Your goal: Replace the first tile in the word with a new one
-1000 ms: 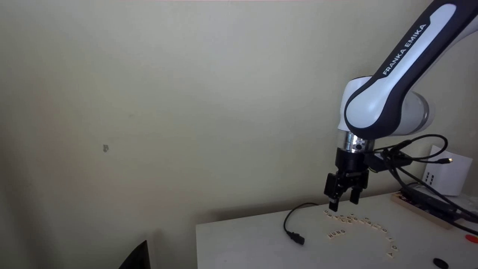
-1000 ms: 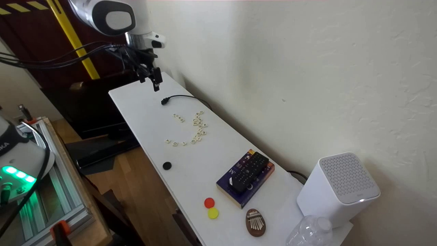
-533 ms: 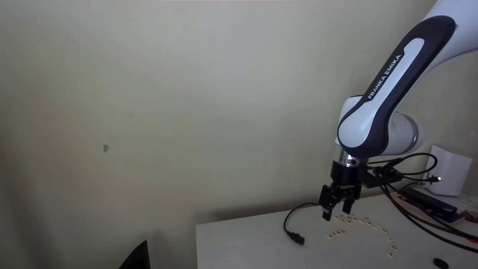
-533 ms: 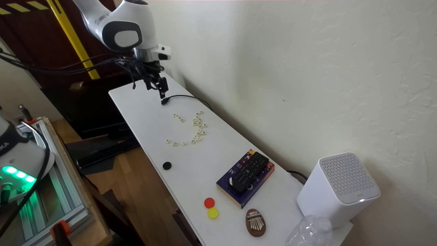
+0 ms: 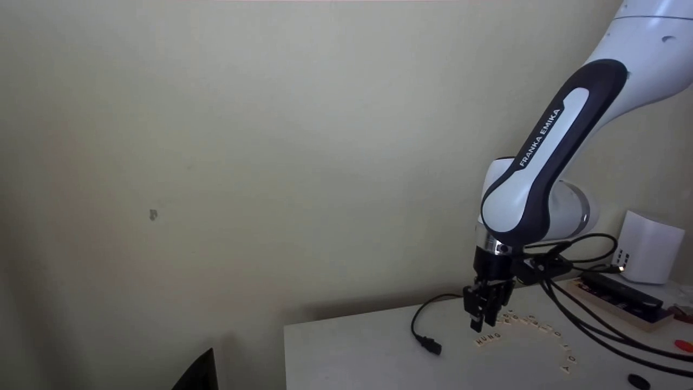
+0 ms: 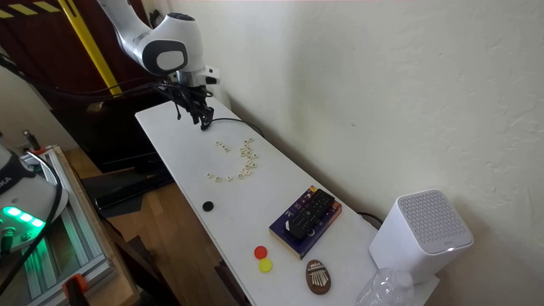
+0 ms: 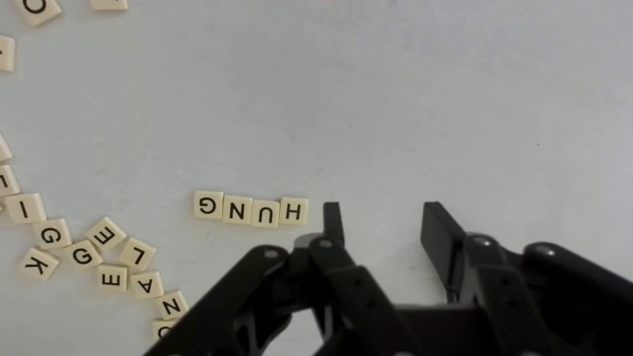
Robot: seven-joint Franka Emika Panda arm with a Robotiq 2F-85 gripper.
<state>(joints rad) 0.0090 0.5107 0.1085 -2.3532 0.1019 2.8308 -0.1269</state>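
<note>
The word HUNG (image 7: 237, 210) lies as a row of cream letter tiles, upside down in the wrist view. Its first tile, the H (image 7: 293, 211), is at the row's right end there, touching the U tile (image 7: 265, 213). My gripper (image 7: 382, 205) hovers above the white table to the right of the H, its jaws apart with only bare tabletop between them. Loose tiles, among them a K (image 7: 39, 263), an L (image 7: 138, 253) and an A (image 7: 147, 285), lie to the left. Which one is the new tile, I cannot tell. In an exterior view the gripper (image 5: 483, 325) hides some loose tiles.
A black cable (image 5: 427, 344) with a plug lies near the word. Farther along the table are a black disc (image 6: 208, 206), red disc (image 6: 260, 252), yellow disc (image 6: 265, 265), a book (image 6: 280, 231) under a remote (image 6: 309, 214), a thumb piano (image 6: 318, 277) and a white box (image 6: 418, 238).
My gripper has come down closer to the table, drifting slightly left in an exterior view. Its jaws have drawn nearer together. The tiles have not moved.
</note>
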